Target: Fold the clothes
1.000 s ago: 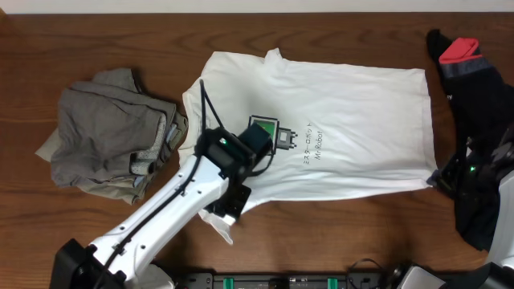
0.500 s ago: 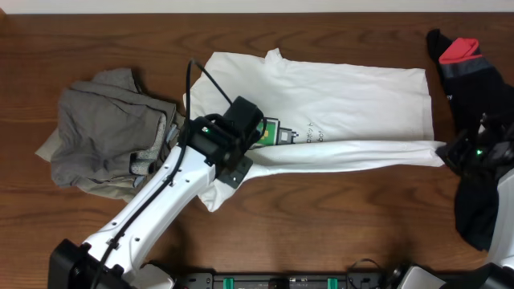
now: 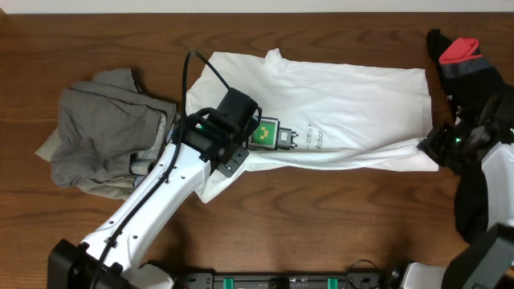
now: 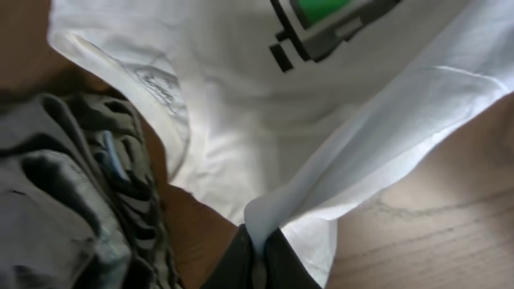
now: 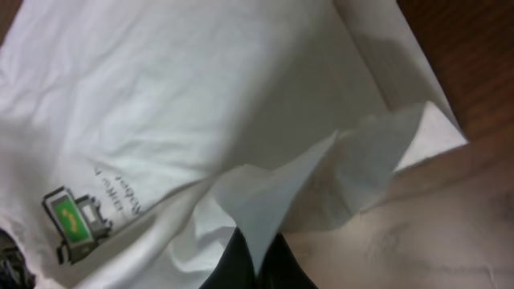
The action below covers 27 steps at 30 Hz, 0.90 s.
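Observation:
The clothes' white T-shirt lies spread at the table's middle, and its green pixel-computer print shows beside my left wrist. The near hem is lifted into a long fold across the body. My left gripper is shut on the hem's left end, and the pinched white cloth rises from its tips. At the hem's right corner my right gripper is shut too, with a peak of cloth between its jaws. The print sits far left in the right wrist view.
A crumpled grey-khaki pile lies left of the shirt, close to my left arm, and shows in the left wrist view. A black-and-red garment lies at the right edge, partly under my right arm. Bare wooden table lies near the front.
Both grippers have carried the shirt's near hem away from the front edge and over the body. The fold line now crosses just below the print.

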{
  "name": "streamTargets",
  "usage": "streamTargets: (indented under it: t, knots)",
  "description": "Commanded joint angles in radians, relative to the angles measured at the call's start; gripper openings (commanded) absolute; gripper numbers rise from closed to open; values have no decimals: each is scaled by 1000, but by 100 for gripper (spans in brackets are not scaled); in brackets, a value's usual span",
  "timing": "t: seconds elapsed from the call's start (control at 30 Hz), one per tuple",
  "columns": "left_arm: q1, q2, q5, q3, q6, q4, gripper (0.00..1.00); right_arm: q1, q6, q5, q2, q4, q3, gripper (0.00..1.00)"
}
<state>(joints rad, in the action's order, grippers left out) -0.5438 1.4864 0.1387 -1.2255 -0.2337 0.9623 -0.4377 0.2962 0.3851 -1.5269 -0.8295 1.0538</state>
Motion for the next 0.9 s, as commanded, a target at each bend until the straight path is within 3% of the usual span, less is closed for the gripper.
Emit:
streamTargets:
  t: [0.0, 0.37, 0.7, 0.73, 0.77, 0.8, 0.87]
  knots:
    - [9, -2, 39, -18, -48, -23, 7, 7, 14, 15, -42, 32, 13, 1]
    - [24, 90, 41, -18, -137, -155, 6, 13, 33, 95, -143, 240, 13, 1]
    - [43, 195, 144, -18, -147, -295, 7, 51, 33, 98, -187, 370, 13, 1]
    - [50, 199, 144, -18, -146, -309, 9, 52, 33, 98, -187, 375, 13, 4]
    - [58, 200, 144, -18, -146, -321, 13, 52, 33, 98, -187, 377, 13, 15]
    - [67, 199, 149, -18, -130, -333, 25, 52, 32, 97, -187, 377, 13, 27]
    - [85, 195, 183, -22, -79, -343, 48, 51, 32, 94, -186, 373, 13, 41]
